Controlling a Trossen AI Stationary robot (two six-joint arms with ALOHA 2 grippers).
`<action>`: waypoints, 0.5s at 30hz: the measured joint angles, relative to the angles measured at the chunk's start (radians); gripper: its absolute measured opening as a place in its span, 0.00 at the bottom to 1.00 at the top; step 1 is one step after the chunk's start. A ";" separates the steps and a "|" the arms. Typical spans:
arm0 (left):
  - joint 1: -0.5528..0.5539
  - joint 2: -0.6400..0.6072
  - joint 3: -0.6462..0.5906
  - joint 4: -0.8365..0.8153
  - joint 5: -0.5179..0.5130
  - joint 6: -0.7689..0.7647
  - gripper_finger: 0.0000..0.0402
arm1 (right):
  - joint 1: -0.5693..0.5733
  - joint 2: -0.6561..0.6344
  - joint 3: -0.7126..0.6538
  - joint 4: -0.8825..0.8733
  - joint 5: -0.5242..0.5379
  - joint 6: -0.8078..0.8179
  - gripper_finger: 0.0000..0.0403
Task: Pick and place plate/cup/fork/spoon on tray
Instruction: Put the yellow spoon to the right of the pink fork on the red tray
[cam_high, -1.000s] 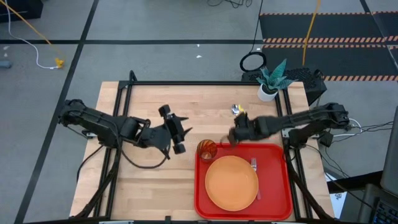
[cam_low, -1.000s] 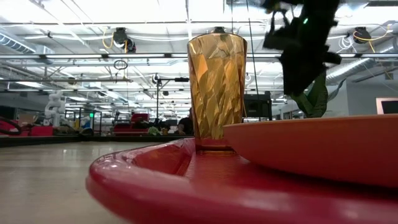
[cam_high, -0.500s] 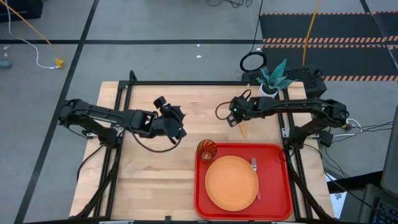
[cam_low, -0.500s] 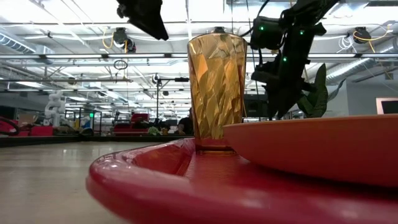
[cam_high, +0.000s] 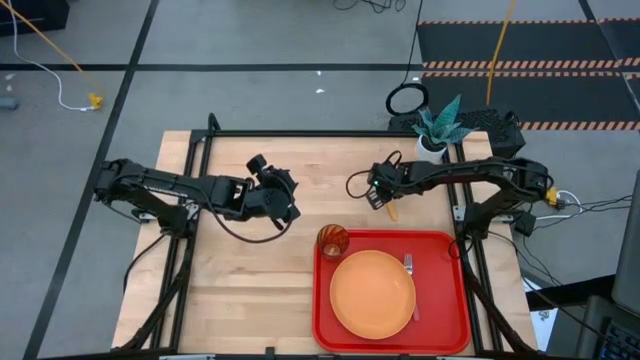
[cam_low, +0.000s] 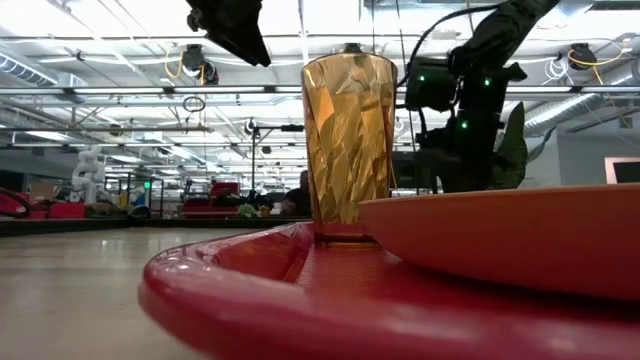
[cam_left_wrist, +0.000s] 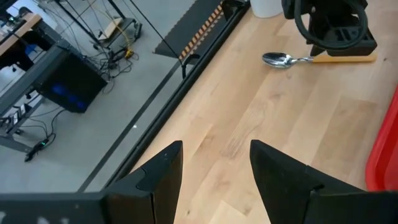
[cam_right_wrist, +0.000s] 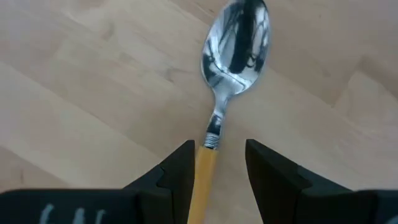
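The spoon (cam_right_wrist: 238, 43) lies flat on the bare wood beyond the tray's far rim, and its orange handle (cam_high: 391, 209) shows in the high view. My right gripper (cam_right_wrist: 214, 168) points down over it, open, with one finger on each side of the handle just behind the neck. I see no touch. My left gripper (cam_high: 283, 203) is open and empty, raised above the table's middle left of the cup. The red tray (cam_high: 440, 250) holds the orange plate (cam_high: 372, 292), the amber cup (cam_high: 333, 241) in its far left corner, and the fork (cam_high: 410, 285) beside the plate.
A white pot with a green plant (cam_high: 432, 140) stands at the table's far right corner, close behind my right arm. Bare wood lies left of the tray and under my left arm. The left wrist view also shows the spoon (cam_left_wrist: 286, 60) and my right gripper (cam_left_wrist: 336, 25).
My right gripper has gone from the tray's far rim toward the table's far edge, tipped its fingers downward and come down over the spoon. My left gripper has sunk and gone a little toward the far edge, turning as it went. The spoon has stayed in place.
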 joint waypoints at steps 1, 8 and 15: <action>0.000 0.000 0.000 0.001 0.000 0.000 0.48 | 0.000 0.000 -0.009 0.020 0.000 0.000 0.33; 0.000 0.000 0.000 0.002 0.000 -0.001 0.48 | -0.002 0.007 -0.064 0.131 0.001 -0.006 0.33; 0.000 0.000 0.000 0.010 0.002 -0.001 0.48 | -0.002 0.027 -0.112 0.174 -0.002 0.002 0.33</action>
